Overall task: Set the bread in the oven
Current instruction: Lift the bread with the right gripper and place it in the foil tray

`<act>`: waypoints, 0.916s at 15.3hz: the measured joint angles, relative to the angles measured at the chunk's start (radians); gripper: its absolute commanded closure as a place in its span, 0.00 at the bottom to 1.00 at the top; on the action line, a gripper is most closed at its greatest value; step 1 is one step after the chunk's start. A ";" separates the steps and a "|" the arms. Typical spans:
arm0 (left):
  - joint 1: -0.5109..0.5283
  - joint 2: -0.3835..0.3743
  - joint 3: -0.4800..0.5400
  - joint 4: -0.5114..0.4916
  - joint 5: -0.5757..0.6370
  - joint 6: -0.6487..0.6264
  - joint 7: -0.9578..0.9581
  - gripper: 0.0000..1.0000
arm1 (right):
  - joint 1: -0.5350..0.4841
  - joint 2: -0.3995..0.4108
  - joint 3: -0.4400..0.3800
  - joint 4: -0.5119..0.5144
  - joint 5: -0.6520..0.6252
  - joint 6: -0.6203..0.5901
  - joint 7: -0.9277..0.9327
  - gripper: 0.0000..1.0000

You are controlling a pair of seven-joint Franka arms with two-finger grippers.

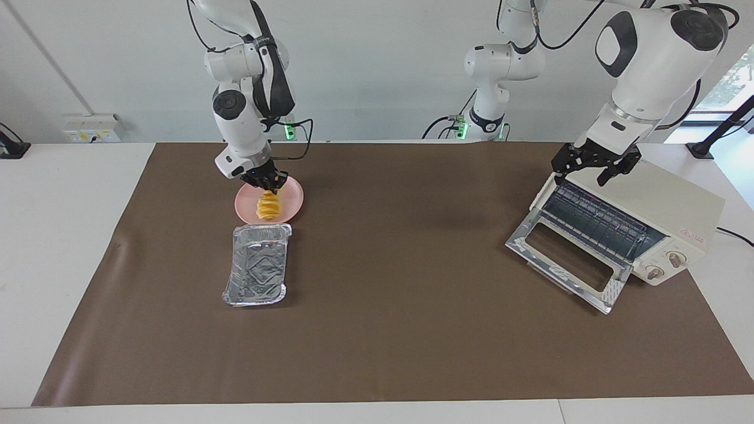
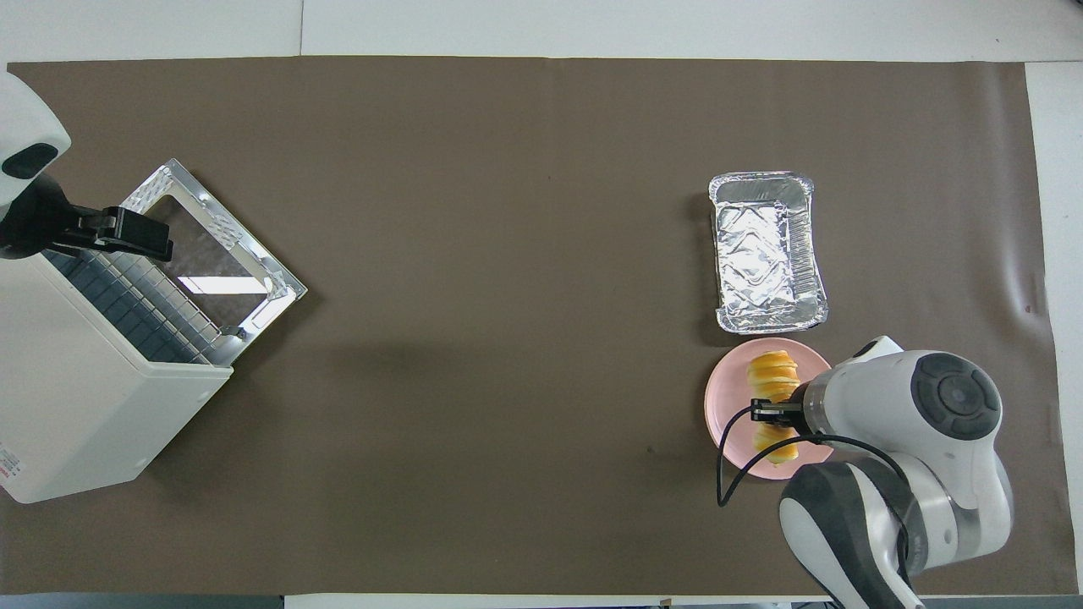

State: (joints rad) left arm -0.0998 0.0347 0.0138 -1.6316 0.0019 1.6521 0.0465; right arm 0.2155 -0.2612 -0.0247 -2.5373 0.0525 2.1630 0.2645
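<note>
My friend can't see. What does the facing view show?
The right gripper is down at the bread on a pink plate, beside a foil tray. The left gripper hangs over the open oven.

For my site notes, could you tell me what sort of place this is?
Probably a robotics lab staged as a kitchen: two Franka arms at a brown-covered table, with an oven and bread on a pink plate.
</note>
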 measured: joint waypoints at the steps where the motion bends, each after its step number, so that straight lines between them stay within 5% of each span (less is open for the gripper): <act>1: 0.000 0.000 0.000 0.000 0.000 0.000 0.000 0.00 | -0.002 -0.019 -0.002 0.055 0.000 -0.071 -0.013 1.00; 4: 0.000 0.000 0.000 0.000 0.000 0.000 0.000 0.00 | -0.049 -0.016 -0.005 0.216 -0.001 -0.170 -0.174 1.00; 7: 0.000 0.000 0.000 0.000 0.000 0.000 0.000 0.00 | -0.088 0.089 -0.011 0.346 -0.002 -0.171 -0.283 1.00; 14: 0.000 0.000 0.000 0.000 0.000 0.000 0.000 0.00 | -0.087 0.390 -0.006 0.520 0.000 0.039 -0.294 1.00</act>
State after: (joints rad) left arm -0.0998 0.0347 0.0138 -1.6316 0.0019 1.6521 0.0465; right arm 0.1286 0.1287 -0.0306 -2.0177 0.0523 2.2018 -0.0293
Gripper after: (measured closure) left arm 0.000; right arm 0.877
